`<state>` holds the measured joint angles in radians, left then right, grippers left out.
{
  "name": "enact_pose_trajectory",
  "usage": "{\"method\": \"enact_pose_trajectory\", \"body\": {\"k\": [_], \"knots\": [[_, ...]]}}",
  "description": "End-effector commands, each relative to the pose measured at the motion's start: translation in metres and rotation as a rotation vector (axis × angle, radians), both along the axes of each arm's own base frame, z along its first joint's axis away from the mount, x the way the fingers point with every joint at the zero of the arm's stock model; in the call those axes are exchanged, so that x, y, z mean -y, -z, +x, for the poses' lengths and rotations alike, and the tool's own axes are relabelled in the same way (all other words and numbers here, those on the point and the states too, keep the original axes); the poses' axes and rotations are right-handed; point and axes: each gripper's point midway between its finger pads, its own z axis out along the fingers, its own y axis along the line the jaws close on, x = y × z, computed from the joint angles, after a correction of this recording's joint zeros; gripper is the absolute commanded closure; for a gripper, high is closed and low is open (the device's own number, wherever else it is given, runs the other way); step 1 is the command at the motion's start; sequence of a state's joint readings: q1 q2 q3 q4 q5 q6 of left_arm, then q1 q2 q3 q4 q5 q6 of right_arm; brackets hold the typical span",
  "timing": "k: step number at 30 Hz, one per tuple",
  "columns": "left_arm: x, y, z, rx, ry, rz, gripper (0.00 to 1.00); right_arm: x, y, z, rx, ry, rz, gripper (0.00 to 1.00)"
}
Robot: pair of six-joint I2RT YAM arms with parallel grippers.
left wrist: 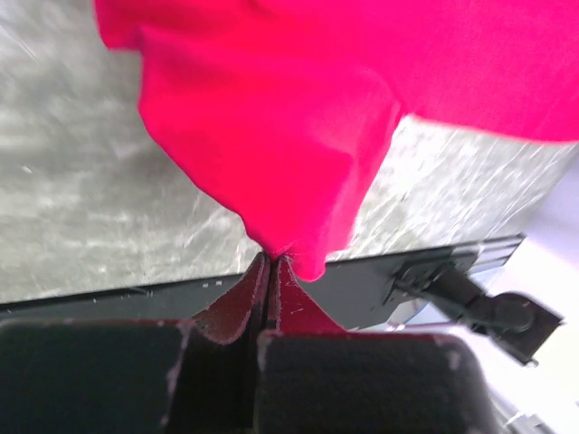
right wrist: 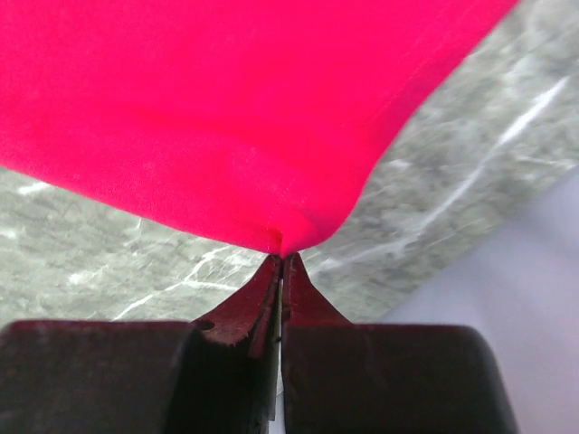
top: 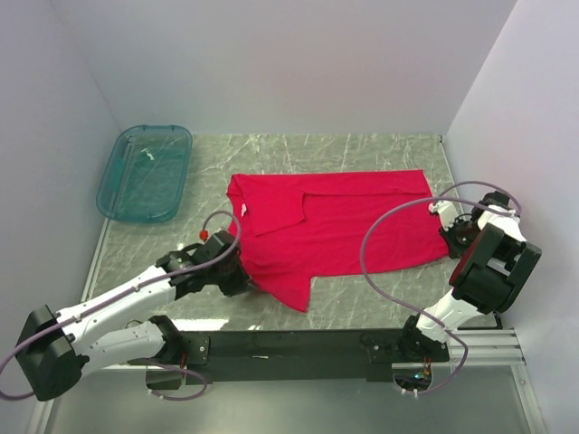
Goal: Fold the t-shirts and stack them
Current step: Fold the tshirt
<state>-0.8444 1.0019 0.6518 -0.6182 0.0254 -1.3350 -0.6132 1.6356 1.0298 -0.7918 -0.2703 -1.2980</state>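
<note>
The red t-shirt [top: 335,221] lies spread across the middle of the marble table [top: 380,149], with 1 flap near the collar already turned in. The left gripper [left wrist: 269,264] is pinched tight on the near-left edge, cloth bunching at its tips. The right gripper [right wrist: 282,258] is clamped on the near-right hem corner. With 2 corners held, this looks like the fold step. The next move probably calls for the left arm folding the near sleeve in while the right gripper stays at the hem, cloth kept taut.

Nothing written can be read in any view: no words, numbers, brands or signs. The t-shirt [top: 353,226] shows only plain red cloth, and the tub [top: 136,194] bears no mark clear enough to read.
</note>
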Motion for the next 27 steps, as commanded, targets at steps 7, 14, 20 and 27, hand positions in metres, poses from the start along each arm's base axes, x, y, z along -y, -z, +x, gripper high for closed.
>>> {"method": "enact_pose_trajectory", "body": {"k": [7, 14, 20, 27], "knots": [[-0.010, -0.037, 0.047, 0.107, -0.002, -0.026, 1.00, -0.004, -0.028, 0.024, 0.099, 0.052, 0.056, 1.00], [-0.006, -0.054, 0.070, 0.150, 0.002, -0.050, 1.00, -0.003, -0.032, 0.033, 0.116, 0.074, 0.075, 1.00], [-0.005, -0.064, 0.084, 0.172, 0.005, -0.061, 1.00, -0.001, -0.035, 0.041, 0.134, 0.101, 0.089, 1.00], [-0.010, -0.078, 0.100, 0.208, -0.003, -0.066, 1.00, 0.001, -0.041, 0.051, 0.164, 0.136, 0.103, 1.00]]}}
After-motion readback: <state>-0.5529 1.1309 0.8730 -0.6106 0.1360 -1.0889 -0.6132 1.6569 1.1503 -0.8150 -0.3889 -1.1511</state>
